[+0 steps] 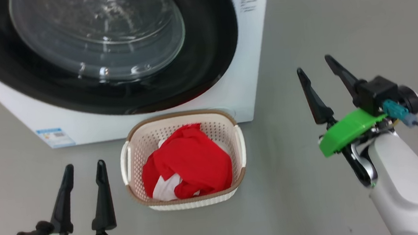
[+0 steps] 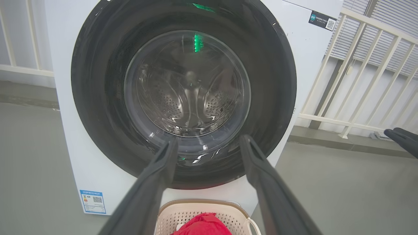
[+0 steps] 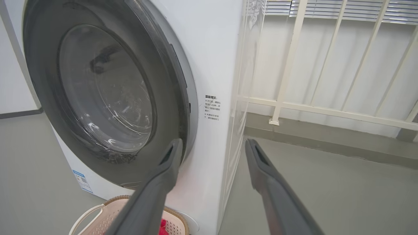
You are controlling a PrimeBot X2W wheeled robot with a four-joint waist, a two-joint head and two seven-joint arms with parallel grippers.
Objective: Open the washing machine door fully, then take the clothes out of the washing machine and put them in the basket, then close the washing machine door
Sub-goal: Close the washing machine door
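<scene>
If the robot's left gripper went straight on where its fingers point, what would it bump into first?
Probably the washing machine door, which is shut: the open left gripper aims at its lower black rim, passing above the basket. Depth is hard to judge.

Door: round black-rimmed glass washing machine door (image 2: 187, 85), closed.
Basket: cream perforated plastic basket (image 2: 199, 203), red fabric clothes (image 2: 202, 225) inside.

In the head view the top edge cuts the washing machine door (image 1: 207, 56); the print on the blue sticker (image 1: 54, 136) is too small to read. The clothes (image 1: 193, 157) hide the floor of the basket (image 1: 218, 130).
</scene>
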